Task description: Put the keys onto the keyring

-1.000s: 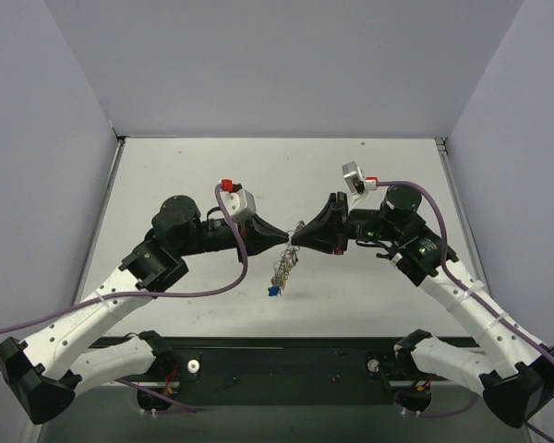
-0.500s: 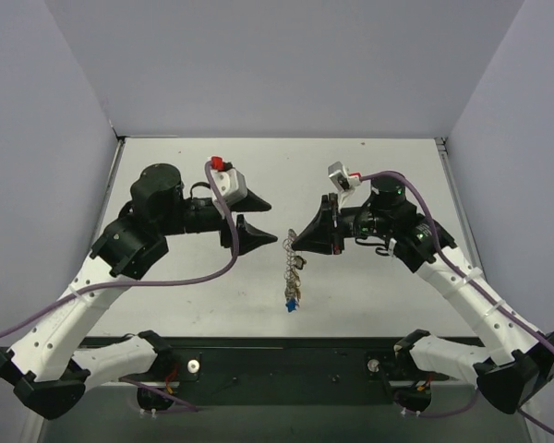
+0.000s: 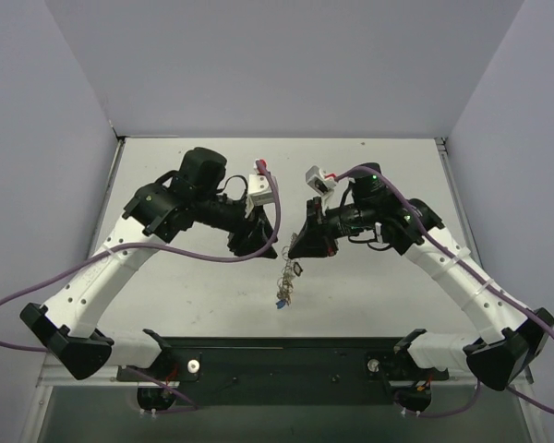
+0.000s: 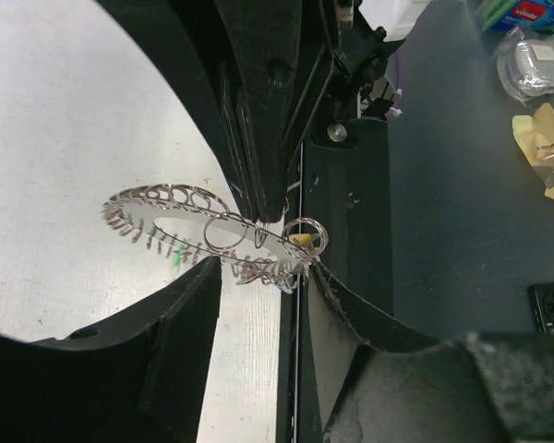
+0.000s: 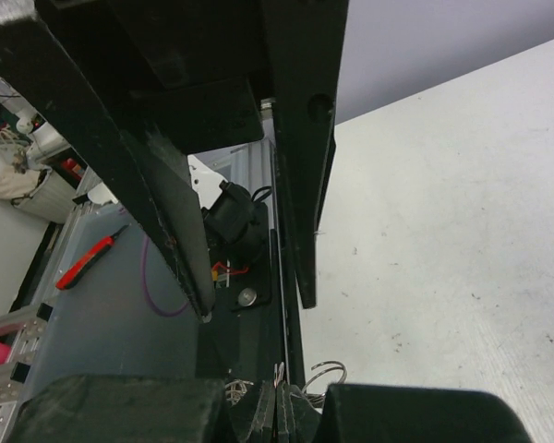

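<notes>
The keyring [image 3: 286,274], a silvery hoop with a bumpy rim, hangs edge-on from my right gripper [image 3: 294,250], which is shut on its top. A blue-headed key [image 3: 278,302] dangles at its lower end. In the left wrist view the hoop [image 4: 166,198] lies almost flat, with small rings [image 4: 307,235], a yellow key head [image 4: 302,240] and a green one [image 4: 175,260]. My left gripper [image 3: 257,245] is open just left of the ring; its fingers [image 4: 171,346] stand on either side below the hoop. In the right wrist view my right gripper [image 5: 282,406] pinches a ring wire [image 5: 325,372].
The white table [image 3: 166,185] has grey walls at the back and sides. The black base rail [image 3: 286,360] runs along the near edge. Beyond that edge the left wrist view shows a dark floor with packets [image 4: 549,148].
My left gripper, shut at the ring a second ago, opened and drew back, then turned and came close to the ring again. The ring now hangs from the right gripper alone.
</notes>
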Controlling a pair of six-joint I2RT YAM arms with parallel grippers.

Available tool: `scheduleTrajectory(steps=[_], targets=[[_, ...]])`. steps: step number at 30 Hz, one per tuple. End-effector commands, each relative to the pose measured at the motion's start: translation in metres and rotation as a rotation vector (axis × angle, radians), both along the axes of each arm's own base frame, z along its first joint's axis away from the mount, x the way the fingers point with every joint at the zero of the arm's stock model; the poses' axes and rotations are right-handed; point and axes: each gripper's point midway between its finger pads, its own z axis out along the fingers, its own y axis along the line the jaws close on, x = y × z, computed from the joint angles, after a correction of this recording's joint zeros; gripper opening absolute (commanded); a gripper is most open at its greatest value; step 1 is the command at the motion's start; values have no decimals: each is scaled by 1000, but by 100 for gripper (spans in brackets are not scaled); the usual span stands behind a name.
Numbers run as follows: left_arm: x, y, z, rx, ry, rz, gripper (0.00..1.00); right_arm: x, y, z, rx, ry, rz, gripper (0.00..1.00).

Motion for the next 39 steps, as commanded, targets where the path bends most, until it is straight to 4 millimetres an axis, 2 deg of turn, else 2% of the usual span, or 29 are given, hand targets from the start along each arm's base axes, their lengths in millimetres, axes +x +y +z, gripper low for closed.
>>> scheduleTrajectory(steps=[1,4,10,15,20,22,26,29,33,39], targets=[[-13,-2,17,-29,-4,-90,50,-7,4,16,21,-63,59,0],[-15,-5,18,-36,-2,-106,46,-7,6,14,17,-62,67,0],[-20,-15,11,-12,24,-153,44,-7,6,16,21,-78,68,0],[-17,-23,-1,25,34,-154,45,-8,5,16,21,-81,70,0],[-14,-26,-4,27,32,-141,45,-10,4,17,25,-86,72,0],[-14,-27,-3,20,31,-143,43,-9,4,17,24,-89,70,0],[-14,-27,-10,32,49,-145,32,-7,3,17,20,-105,52,0],[-14,-27,-14,41,53,-140,34,-6,1,18,24,-117,42,0],[-11,-26,-17,49,41,-121,43,-9,1,21,33,-123,45,0],[-9,-26,-22,55,44,-118,43,-8,0,22,37,-129,39,0]])
